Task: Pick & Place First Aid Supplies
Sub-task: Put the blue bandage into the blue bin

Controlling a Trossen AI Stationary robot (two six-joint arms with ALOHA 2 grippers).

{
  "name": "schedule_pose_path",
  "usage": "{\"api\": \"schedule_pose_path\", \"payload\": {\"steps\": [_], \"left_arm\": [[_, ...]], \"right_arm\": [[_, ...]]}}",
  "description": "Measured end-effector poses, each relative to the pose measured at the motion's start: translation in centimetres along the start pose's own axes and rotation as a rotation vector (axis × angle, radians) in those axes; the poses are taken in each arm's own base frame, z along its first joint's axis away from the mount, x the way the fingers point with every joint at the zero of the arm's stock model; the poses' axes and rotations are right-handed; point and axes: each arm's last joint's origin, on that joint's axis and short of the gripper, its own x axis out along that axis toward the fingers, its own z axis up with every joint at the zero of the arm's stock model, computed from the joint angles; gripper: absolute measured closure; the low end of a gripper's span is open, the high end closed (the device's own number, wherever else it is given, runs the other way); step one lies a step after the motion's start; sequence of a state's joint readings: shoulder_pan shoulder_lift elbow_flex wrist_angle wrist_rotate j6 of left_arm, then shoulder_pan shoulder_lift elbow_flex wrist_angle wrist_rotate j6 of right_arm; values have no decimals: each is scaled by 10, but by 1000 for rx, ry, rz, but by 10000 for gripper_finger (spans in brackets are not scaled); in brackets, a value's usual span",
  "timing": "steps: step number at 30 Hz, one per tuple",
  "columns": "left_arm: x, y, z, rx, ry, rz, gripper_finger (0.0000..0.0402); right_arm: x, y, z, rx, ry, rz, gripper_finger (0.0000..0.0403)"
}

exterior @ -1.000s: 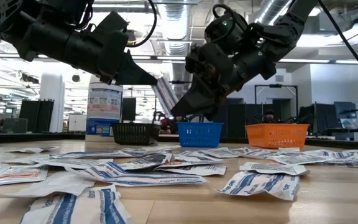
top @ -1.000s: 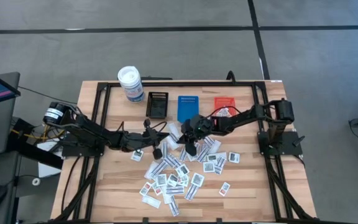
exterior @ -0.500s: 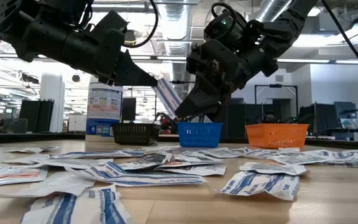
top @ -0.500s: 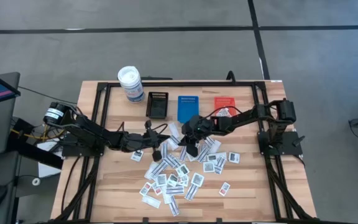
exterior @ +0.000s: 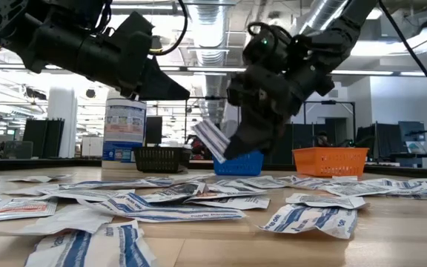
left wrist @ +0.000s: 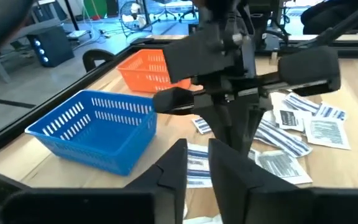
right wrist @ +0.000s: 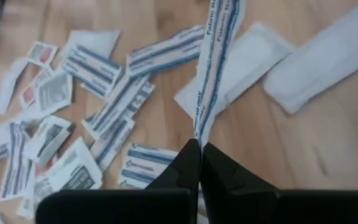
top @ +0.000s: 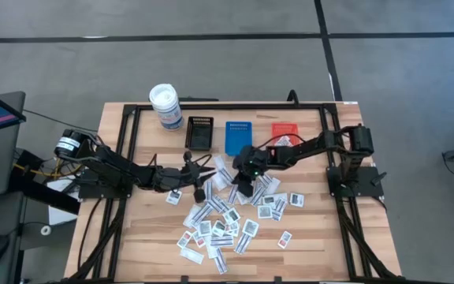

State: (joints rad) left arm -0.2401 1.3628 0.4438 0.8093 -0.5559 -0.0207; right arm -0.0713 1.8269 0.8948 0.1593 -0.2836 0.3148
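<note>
Right gripper (exterior: 224, 152), frame centre: clenched on a blue-striped packet (right wrist: 216, 62), lifted clear for carrying. Left gripper (top: 202, 175), centre-left: fingers parted, empty. Remaining packets (top: 227, 221): lower centre.

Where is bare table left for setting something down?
The table's near-left corner, beside the packet pile, is bare, as is the near-right corner past the last packets. The middle is crowded: pile, both arms, and three trays plus canister along the far edge.
</note>
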Motion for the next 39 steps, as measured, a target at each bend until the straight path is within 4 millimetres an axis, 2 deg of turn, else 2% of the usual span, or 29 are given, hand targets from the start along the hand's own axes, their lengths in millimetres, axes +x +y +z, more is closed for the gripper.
{"api": "schedule_pose_path", "payload": {"steps": [3,8,11,14,19,25,28,33,36,39], "left_arm": [[0,0,0,-5,1,-8,315],[0,0,0,-5,1,-8,313],[0,-1,0,-7,1,-9,315],[0,-1,0,-13,2,-11,315],[0,-1,0,-13,1,-11,315],[0,-1,0,-14,0,-11,315],[0,-1,0,-14,0,-11,315],[0,-1,0,-14,0,-12,315],[0,-1,-1,-38,3,-12,315],[0,-1,-2,-58,14,-34,315]], "right_arm": [[-15,-1,9,10,-28,-9,403],[-57,-9,30,-10,-133,-135,403],[-78,-21,41,11,-223,-275,403],[-90,-39,43,56,-247,-387,403],[-86,-69,37,158,-195,-444,403],[-70,-83,28,145,-116,-419,385],[-68,-81,31,124,-118,-415,365],[-72,-73,47,104,-149,-395,338],[-75,-59,60,74,-160,-346,334],[-73,-39,61,-25,-103,-288,334]]}}
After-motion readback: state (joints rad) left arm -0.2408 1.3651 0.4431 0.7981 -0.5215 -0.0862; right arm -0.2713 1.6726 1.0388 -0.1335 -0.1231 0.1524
